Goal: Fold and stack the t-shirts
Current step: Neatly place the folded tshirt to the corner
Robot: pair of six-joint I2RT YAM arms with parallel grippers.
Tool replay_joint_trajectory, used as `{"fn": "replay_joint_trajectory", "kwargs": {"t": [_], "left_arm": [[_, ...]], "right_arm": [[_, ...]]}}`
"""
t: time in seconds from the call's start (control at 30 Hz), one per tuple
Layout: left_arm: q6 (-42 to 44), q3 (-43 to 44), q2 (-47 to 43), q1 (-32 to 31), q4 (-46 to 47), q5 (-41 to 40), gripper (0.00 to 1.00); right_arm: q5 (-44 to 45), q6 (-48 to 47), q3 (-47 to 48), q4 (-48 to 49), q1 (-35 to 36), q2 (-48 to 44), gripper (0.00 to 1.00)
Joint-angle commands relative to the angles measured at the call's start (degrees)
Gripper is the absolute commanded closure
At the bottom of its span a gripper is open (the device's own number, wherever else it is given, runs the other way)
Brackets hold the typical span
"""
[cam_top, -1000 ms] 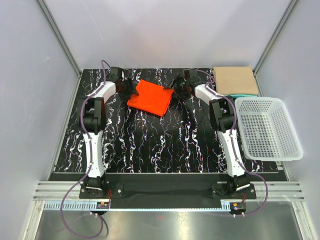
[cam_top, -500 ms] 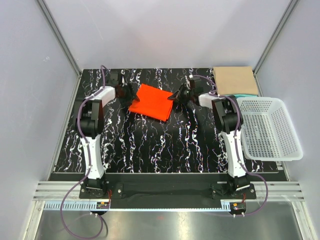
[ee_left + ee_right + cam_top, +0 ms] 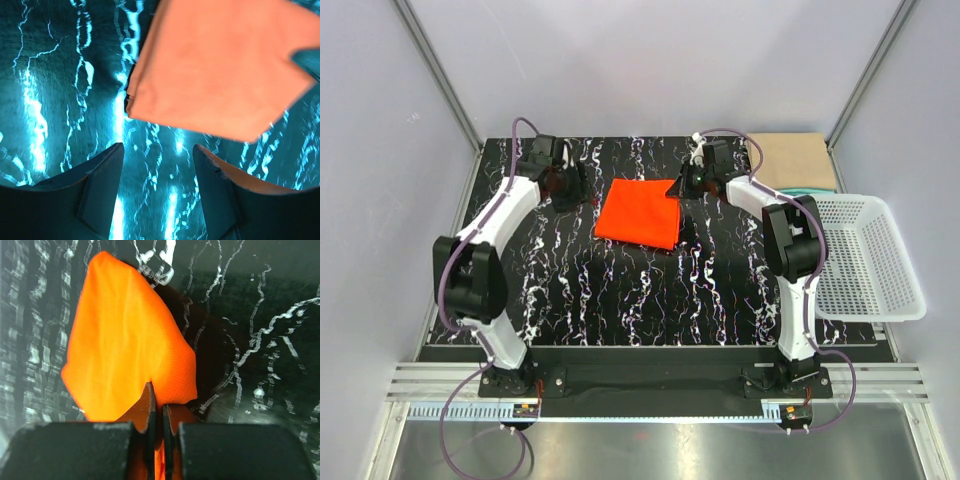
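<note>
- I am working in a robotics lab test cell: plain pale wall panels (image 3: 650, 60) close it in on three sides.
- Bare aluminium frame struts (image 3: 438, 75) edge those panels.
- The left arm (image 3: 505, 205) and right arm (image 3: 790, 300) are bolted to a slotted metal rail (image 3: 650, 382) at the near edge of the black marbled tabletop (image 3: 650, 290).
- Purple cables (image 3: 444, 425) loop out from the arm bases.

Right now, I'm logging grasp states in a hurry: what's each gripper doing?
Left gripper: open, holding nothing.
Right gripper: shut on the edge of the orange t-shirt.
</note>
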Motion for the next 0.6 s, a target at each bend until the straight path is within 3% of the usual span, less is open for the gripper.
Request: {"fn": "replay_joint_trajectory", "kwargs": {"t": [0.0,0.13,0.27,0.57], "left_arm": [[4.0,-0.9,-5.3,-3.0,-4.1,-2.5,0.37],[6.0,-3.7,-9.0,-6.9,-3.8,-3.2,0.37],[7.5,-6.5,-10.6,-8.4,-2.6,-1.4,0.36],[-0.3,-3.0,-0.1,-7.9,3.4,-0.6,0.36]], "right_arm": [[3.2,-12.0,2.6,-6.2,0.2,-3.0,1.00],[5.3,-17.2,5.5,-8.6,-2.0,-2.9,1.00],[-0.7,-16.3,13.1,-14.9,-4.9,1.4,1.00],[-6.3,-9.8,14.3,-12.8,-5.0,5.9,1.00]]}}
